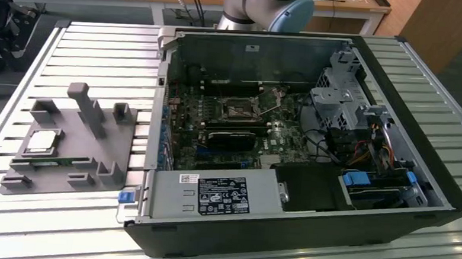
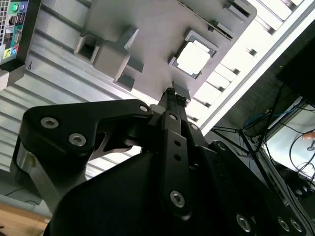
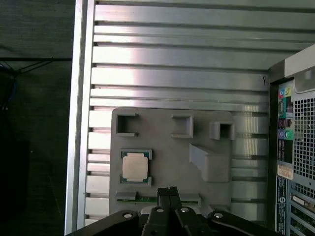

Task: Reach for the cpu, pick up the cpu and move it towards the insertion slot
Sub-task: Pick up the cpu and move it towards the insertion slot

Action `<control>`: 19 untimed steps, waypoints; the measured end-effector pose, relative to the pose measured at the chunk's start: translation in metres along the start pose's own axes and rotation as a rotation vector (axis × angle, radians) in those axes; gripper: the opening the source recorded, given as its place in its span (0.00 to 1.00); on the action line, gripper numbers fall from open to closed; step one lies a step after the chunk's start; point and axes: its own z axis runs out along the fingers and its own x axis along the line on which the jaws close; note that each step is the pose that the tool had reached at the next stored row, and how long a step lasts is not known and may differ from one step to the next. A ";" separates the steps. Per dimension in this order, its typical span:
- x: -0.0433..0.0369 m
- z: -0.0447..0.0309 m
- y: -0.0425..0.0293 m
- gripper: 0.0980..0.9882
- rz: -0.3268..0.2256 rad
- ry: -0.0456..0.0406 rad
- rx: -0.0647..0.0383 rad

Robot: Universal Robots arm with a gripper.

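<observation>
— How is the arm posed?

— The gripper (image 3: 169, 190) hangs over the grey holder (image 3: 167, 132) and points down at it. Its two fingers are pressed together with nothing between them. In the exterior view the arm's grey-and-blue joint (image 1: 269, 10) rises behind the computer case (image 1: 289, 227).

— Where is the cpu?

— There is one cpu (image 3: 136, 166). It lies flat in its pocket on the holder, near the fingertips and a little to one side of them, untouched.

— What is closest to the tips?

— One green memory stick (image 3: 140, 199), right beneath them at the holder's edge.

— And the insertion slot?

— One insertion slot (image 1: 238, 109), well apart from the gripper. It sits on the motherboard (image 1: 282, 141) inside the one open case, which stands beside the holder on the slatted metal table (image 1: 101, 45).
</observation>
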 end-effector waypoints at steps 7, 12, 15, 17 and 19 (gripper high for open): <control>0.0166 0.0011 0.0000 0.01 0.000 0.0001 0.000; 0.0213 0.0044 -0.0012 0.02 0.000 0.0000 0.000; 0.0230 0.0082 -0.0022 0.15 0.000 -0.0007 0.000; 0.0240 0.0117 -0.0029 0.22 0.000 -0.0016 0.000; 0.0244 0.0152 -0.0036 0.29 0.000 -0.0015 -0.001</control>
